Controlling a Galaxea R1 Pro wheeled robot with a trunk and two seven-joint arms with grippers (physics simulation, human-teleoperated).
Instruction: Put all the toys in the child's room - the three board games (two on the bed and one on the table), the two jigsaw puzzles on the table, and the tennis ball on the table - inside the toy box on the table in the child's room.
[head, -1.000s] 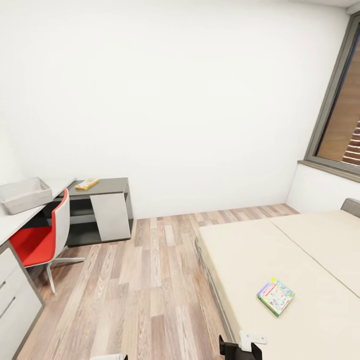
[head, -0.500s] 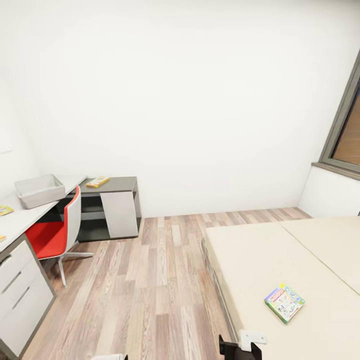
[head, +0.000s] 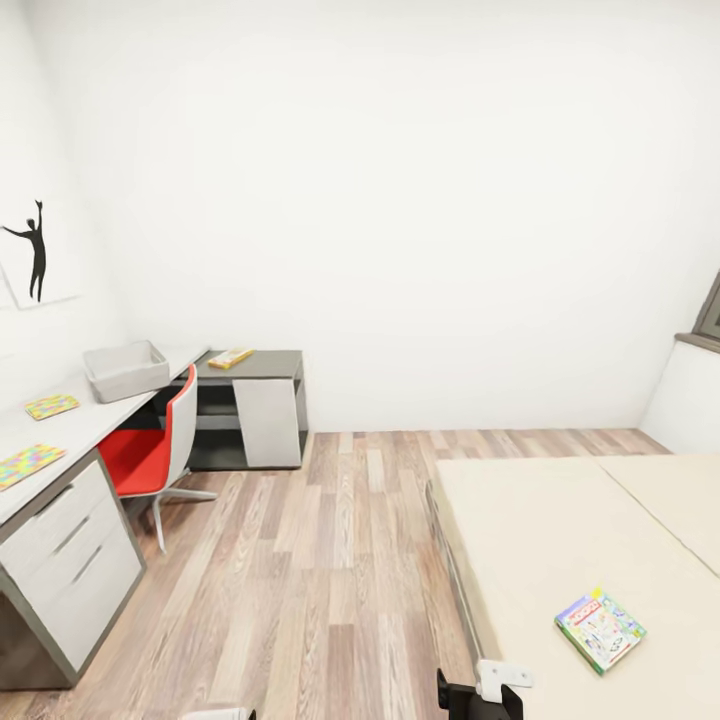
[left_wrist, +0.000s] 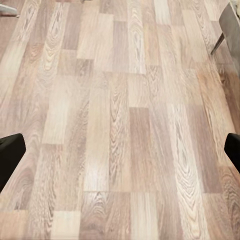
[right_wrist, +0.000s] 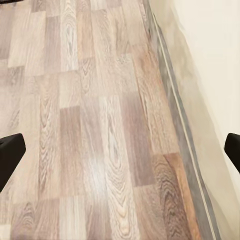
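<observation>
**Child's room ahead, both arms low and empty**

From the head camera I see the room spread out past my arms. A board game (head: 600, 630) lies flat on the bed (head: 540, 530), just ahead of my right gripper (head: 480, 697) and off to its right. Across the wood floor (head: 330, 580), well away to the left of both grippers, runs the white bench (head: 90, 425) along the wall. On it stands the grey toy box (head: 126, 369), upright and open at the top, and nearer to me lie two flat coloured pieces: a jigsaw puzzle (head: 52, 405) and a second puzzle (head: 27, 465) at the edge of the frame. A yellow board game (head: 231, 357) lies on the dark corner bench (head: 262, 365), just beyond the toy box.

A red chair (head: 155, 450) is drawn up at the white bench, between me and the toy box (its legs stick out onto the floor). The drawer unit (head: 70, 560) closes off the bench's near end.

In the left wrist camera the left gripper (left_wrist: 120, 152) has its fingers (left_wrist: 10, 155) spread wide over bare floor, holding nothing. In the right wrist camera the right fingers (right_wrist: 10, 152) are spread as wide, over floor with the bed's side just beside them.
</observation>
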